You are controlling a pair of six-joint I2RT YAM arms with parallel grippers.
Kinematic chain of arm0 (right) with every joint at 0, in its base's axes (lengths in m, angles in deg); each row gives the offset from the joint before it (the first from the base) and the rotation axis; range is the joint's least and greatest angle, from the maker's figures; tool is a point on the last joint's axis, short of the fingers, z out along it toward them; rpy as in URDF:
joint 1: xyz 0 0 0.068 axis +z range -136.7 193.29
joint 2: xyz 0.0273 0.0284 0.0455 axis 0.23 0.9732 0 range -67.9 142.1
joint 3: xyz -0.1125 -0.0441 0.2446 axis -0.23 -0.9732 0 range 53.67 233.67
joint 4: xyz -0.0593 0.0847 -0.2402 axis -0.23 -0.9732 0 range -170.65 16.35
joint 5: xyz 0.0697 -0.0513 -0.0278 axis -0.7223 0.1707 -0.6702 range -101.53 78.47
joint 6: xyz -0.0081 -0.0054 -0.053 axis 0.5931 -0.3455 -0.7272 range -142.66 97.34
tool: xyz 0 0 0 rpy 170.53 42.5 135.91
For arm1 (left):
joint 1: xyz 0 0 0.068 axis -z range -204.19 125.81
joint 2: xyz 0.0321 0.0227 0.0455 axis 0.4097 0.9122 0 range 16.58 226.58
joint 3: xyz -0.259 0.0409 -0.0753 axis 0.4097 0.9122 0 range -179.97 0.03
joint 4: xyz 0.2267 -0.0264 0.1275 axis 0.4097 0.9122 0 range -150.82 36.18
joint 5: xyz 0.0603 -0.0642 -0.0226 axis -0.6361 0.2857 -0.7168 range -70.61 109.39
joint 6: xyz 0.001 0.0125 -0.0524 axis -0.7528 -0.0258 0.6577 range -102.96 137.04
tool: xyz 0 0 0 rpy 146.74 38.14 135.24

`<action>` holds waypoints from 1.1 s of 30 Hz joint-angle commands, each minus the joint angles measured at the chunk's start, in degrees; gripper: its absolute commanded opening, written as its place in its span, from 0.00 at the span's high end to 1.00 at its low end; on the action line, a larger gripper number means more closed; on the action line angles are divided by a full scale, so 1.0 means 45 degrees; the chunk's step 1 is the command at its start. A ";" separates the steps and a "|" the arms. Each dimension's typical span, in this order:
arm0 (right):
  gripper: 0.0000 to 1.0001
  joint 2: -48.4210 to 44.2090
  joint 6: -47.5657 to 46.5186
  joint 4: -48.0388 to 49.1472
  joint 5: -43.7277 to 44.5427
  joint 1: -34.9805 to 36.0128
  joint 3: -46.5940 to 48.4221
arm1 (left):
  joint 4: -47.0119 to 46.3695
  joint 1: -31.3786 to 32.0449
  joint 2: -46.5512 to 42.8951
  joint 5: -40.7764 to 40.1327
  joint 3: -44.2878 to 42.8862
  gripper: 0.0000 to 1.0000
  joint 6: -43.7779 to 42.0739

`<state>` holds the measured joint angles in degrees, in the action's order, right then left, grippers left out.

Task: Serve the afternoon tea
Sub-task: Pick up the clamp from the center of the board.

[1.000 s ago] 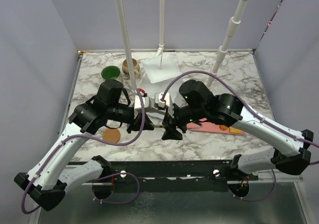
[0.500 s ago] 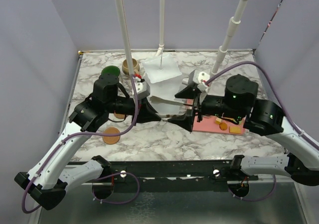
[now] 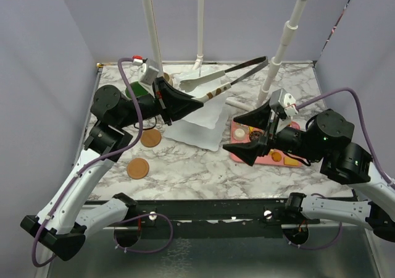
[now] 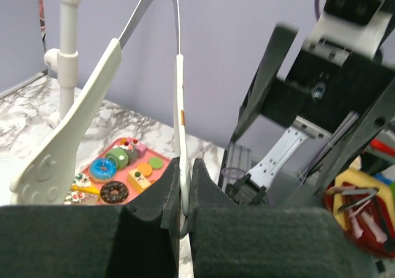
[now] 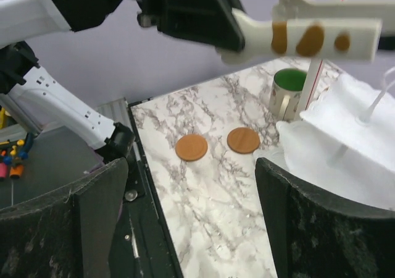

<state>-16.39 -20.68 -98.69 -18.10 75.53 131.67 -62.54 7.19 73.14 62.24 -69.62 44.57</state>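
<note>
My left gripper (image 3: pixel 196 104) is shut on one arm of white tongs with brown spots (image 3: pixel 225 75), held high over the white tiered stand (image 3: pixel 199 127). In the left wrist view the tongs (image 4: pixel 74 114) gape open and one blade is pinched between the jaws of the left gripper (image 4: pixel 185 167). Toy pastries (image 4: pixel 114 174) lie on the pink tray (image 3: pixel 262 159). My right gripper (image 3: pixel 242 136) hangs open and empty over that tray's left end. The green-lined mug (image 5: pixel 289 91) stands left of the stand (image 5: pixel 345 139). Two brown coasters (image 5: pixel 191 147) (image 5: pixel 243 140) lie on the marble. The beige mug is mostly hidden.
Three white poles (image 3: pixel 285 34) rise from the back of the marble table (image 3: pixel 203 167); the tongs' joined end lies close to the right one. Purple walls close in the left and right sides. Cables loop from both wrists.
The two grippers have parted from the middle. The left one rose toward the back left with the tongs. The right one drew back to the right over the pink tray and opened wider.
</note>
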 commanded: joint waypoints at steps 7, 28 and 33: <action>0.00 -0.0163 0.0607 0.2986 0.1700 -0.0426 -0.2112 | -0.2370 -0.0487 0.0071 -0.0029 -0.1310 1.00 0.3561; 0.02 0.4886 0.8496 1.8514 -0.9343 -0.7244 -0.2460 | -0.2746 -0.0976 -0.0624 0.1134 -0.1285 1.00 0.4988; 0.07 0.5232 0.8412 1.8527 -0.8137 -0.7192 -0.2307 | -0.3918 -0.0967 -0.0252 0.1360 -0.0953 1.00 0.5589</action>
<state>5.38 16.15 -19.08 -57.61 42.92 120.06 -73.12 3.15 71.35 66.06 -74.80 66.14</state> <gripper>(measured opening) 0.949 0.045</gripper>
